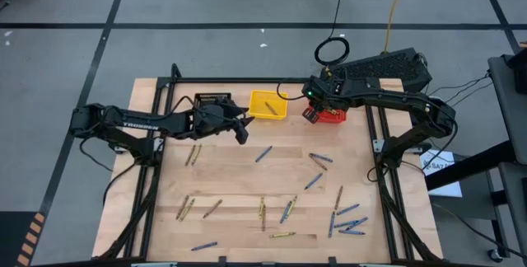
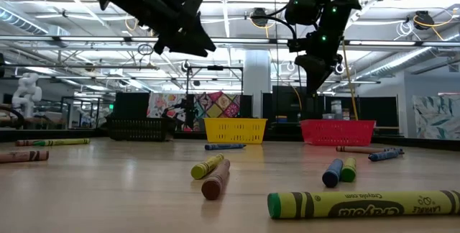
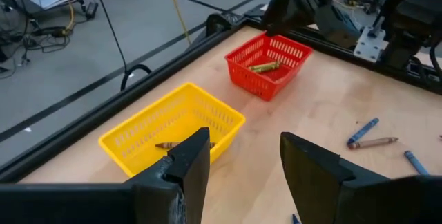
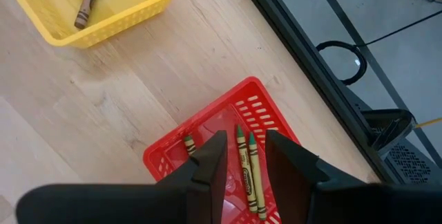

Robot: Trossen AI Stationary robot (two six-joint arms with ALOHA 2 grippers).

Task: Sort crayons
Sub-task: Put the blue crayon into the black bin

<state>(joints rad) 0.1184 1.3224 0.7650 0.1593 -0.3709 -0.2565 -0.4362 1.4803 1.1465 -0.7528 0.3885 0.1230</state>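
Lying lengthwise in red basket: crayons

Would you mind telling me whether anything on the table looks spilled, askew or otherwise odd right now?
Nothing looks damaged. The crayons lie scattered at all angles across the table, as unsorted ones would. The yellow basket sits slightly askew to the table edge, holding one brown crayon; the red basket holds green ones.

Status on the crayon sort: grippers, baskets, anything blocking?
Left gripper open, empty, near yellow basket. Right gripper open over red basket, olive crayons inside. Loose crayons scattered on table. No obstruction seen.
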